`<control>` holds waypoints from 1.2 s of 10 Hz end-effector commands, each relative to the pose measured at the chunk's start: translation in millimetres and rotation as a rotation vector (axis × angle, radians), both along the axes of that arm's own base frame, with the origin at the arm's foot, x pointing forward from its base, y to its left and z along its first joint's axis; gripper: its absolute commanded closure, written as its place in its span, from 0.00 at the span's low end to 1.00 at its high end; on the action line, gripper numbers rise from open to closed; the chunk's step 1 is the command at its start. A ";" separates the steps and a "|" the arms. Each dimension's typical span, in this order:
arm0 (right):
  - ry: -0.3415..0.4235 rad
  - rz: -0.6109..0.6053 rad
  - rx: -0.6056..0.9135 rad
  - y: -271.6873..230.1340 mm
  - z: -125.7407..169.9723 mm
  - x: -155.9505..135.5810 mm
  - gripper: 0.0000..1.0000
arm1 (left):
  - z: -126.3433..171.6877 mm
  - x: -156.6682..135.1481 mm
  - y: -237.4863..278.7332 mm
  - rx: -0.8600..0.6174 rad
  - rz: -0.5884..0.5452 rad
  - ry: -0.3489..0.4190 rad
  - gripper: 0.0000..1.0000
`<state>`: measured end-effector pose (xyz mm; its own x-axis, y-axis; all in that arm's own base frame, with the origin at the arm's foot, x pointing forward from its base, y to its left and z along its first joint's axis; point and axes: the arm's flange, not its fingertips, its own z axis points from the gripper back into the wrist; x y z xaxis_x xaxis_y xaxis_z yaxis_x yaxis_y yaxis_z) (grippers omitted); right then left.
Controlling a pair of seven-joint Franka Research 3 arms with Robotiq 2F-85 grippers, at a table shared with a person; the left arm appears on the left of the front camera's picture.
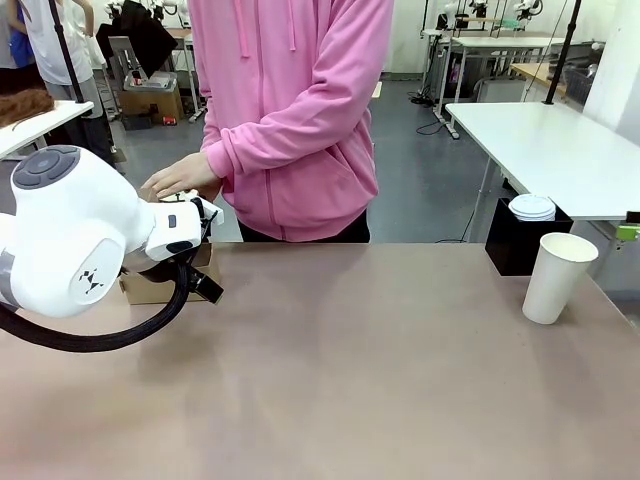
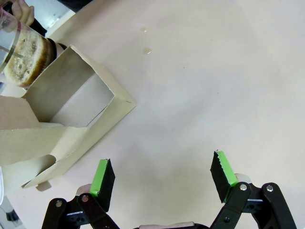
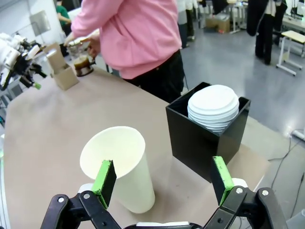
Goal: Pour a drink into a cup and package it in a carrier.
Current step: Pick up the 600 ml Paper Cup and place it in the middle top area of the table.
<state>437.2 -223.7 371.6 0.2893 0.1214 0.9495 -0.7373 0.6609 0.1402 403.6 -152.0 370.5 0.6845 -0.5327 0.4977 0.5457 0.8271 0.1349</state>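
The white paper cup [image 3: 119, 167] stands upright and without a lid at the table's right end [image 1: 558, 277]. My right gripper [image 3: 162, 183] hovers open just short of it, the cup slightly left of the gap. At the far left, the brown cardboard carrier [image 2: 66, 114] sits on the table, half hidden behind my left arm [image 1: 150, 288]. My left gripper [image 2: 162, 177] is open over bare table beside the carrier, holding nothing. A person's hand [image 1: 178, 180] holds the glass press pot [image 3: 83, 63] of dark drink by the carrier; its base [image 2: 24, 55] shows beyond the carrier.
A black cube-shaped box [image 3: 200, 136] holding a stack of white lids [image 3: 213, 107] stands right behind the cup [image 1: 522, 245]. The person in a pink hoodie [image 1: 295, 110] stands at the far edge. Two small drops [image 2: 147, 50] lie on the table.
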 end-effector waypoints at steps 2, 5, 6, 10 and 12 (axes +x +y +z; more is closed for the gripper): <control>-0.054 0.064 0.066 -6.4 -13.1 -3.9 0.00 | 0.1 -0.2 0.1 -0.001 0.000 0.000 0.00; -0.191 0.125 0.142 -17.3 -52.1 -20.5 0.00 | 0.1 -0.2 0.1 -0.001 0.000 0.000 0.00; -0.238 0.138 0.155 -16.3 -64.9 -26.1 0.00 | 0.1 -0.2 0.1 -0.001 0.000 0.000 0.00; -0.310 0.122 0.127 7.2 -93.3 -35.8 0.00 | 0.1 -0.2 0.1 -0.001 0.000 0.000 0.00; -0.303 0.142 0.129 24.9 -106.5 -34.9 0.00 | 0.1 -0.2 0.1 -0.001 0.000 0.000 0.00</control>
